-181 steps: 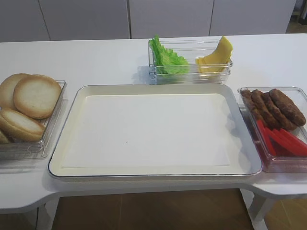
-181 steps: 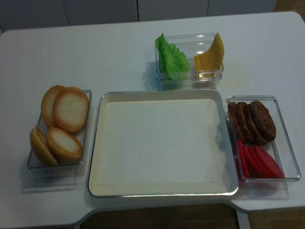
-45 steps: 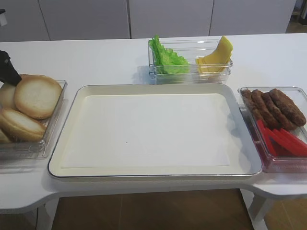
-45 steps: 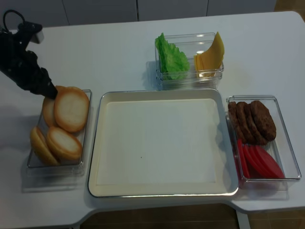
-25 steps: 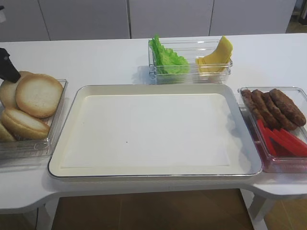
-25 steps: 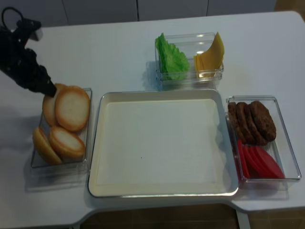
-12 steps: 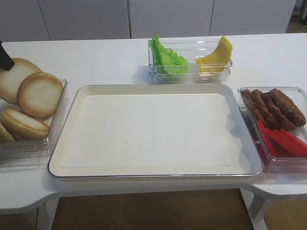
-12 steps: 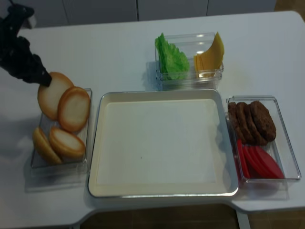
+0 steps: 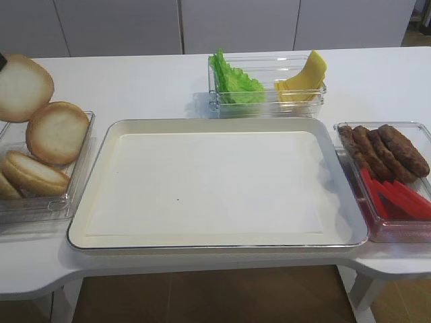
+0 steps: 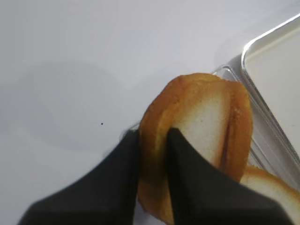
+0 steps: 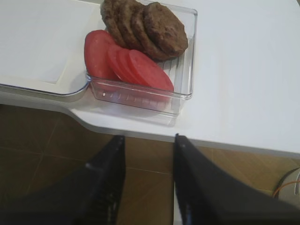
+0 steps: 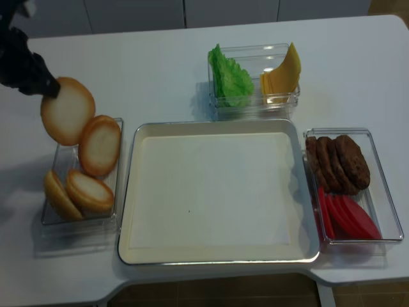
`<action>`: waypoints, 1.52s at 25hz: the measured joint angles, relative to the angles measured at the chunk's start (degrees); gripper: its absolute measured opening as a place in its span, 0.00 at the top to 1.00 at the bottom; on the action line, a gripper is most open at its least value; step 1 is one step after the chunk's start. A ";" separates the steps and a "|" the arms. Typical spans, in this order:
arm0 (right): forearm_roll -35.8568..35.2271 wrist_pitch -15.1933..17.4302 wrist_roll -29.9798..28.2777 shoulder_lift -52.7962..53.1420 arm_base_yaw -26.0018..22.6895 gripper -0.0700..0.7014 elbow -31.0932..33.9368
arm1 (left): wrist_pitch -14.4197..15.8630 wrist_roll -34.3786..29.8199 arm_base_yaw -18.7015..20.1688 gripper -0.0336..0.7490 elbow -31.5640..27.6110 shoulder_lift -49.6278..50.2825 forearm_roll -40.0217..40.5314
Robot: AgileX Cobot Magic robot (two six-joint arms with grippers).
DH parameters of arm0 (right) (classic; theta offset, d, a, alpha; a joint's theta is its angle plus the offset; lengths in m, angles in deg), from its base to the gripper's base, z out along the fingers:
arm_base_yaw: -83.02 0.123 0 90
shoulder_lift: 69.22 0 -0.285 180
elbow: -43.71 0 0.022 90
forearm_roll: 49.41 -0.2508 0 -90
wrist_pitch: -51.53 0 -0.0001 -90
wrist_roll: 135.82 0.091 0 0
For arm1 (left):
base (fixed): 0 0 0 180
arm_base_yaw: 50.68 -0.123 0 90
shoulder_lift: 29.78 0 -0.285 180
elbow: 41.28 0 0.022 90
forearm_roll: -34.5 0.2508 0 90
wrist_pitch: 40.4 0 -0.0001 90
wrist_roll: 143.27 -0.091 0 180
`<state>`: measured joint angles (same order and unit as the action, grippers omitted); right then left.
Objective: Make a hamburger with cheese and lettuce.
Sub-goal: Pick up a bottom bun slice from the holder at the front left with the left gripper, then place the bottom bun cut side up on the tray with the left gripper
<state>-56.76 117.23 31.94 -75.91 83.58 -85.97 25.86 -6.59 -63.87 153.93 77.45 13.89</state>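
While the white tabletop (image 12: 160,70) spreads below pale cabinet fronts, a cream tray (image 12: 131,185) sits at its middle, with clear bins around it. Lettuce (image 12: 230,78), green and frilly, shares the far bin with cheese (image 12: 281,75), bent pale-yellow slices. Lifted above the left bin (image 12: 110,214), the hamburger bun half (image 12: 66,110) shows a pale cream face and golden-brown rim, pinched at its edge by the left gripper (image 10: 152,154). In front of the tabletop's front edge, the right gripper (image 11: 147,183) hangs with jaws apart, holding nothing
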 joint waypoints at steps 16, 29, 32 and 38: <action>0.00 0.00 0.00 0.00 0.00 0.55 0.00 | 2.19 2.64 0.00 0.80 2.31 -8.09 -2.66; 0.00 0.00 0.00 0.00 0.00 0.55 0.00 | 5.00 2.99 11.90 0.80 2.31 -8.88 -8.39; 0.00 0.00 0.00 0.00 0.00 0.55 0.00 | 5.13 2.99 15.58 0.80 2.31 -8.88 -9.11; 0.00 0.00 0.00 0.00 0.00 0.55 0.00 | 5.13 4.14 21.07 0.80 2.31 -8.74 -10.89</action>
<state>-56.76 117.23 31.94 -75.91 83.58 -85.97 31.00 -2.45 -42.80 156.24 68.71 3.00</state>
